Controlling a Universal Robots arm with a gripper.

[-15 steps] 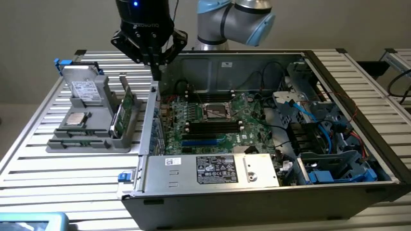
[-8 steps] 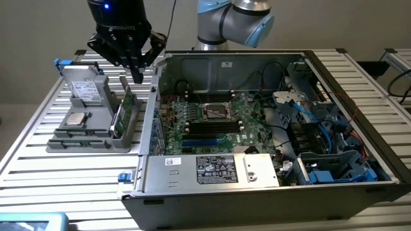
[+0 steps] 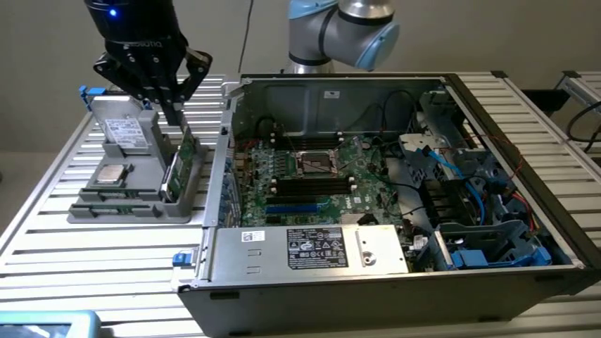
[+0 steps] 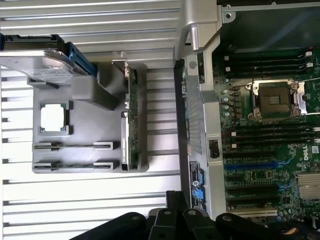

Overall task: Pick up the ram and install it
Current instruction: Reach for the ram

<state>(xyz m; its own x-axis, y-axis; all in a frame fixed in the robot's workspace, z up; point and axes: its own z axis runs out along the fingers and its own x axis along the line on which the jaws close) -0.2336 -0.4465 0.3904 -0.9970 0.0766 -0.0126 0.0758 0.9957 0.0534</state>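
Observation:
The ram (image 3: 187,150) is a thin green stick standing on its long edge in a slot of the grey holder (image 3: 103,208), on the exterior view's left. The wrist view sees the ram (image 4: 132,92) edge-on from above. A second green stick (image 3: 172,176) stands in line with it, nearer the camera. My black gripper (image 3: 174,114) hangs well clear of the ram, shut with nothing between its fingers. Its dark fingertips (image 4: 176,207) point at the slatted table beside the case wall.
The holder also carries a hard drive (image 3: 125,132) and a CPU chip (image 3: 112,174). The open computer case (image 3: 281,271) lies to the exterior view's right, with the green motherboard (image 3: 362,201), its black memory slots (image 3: 310,186) and a blue slot (image 3: 295,208).

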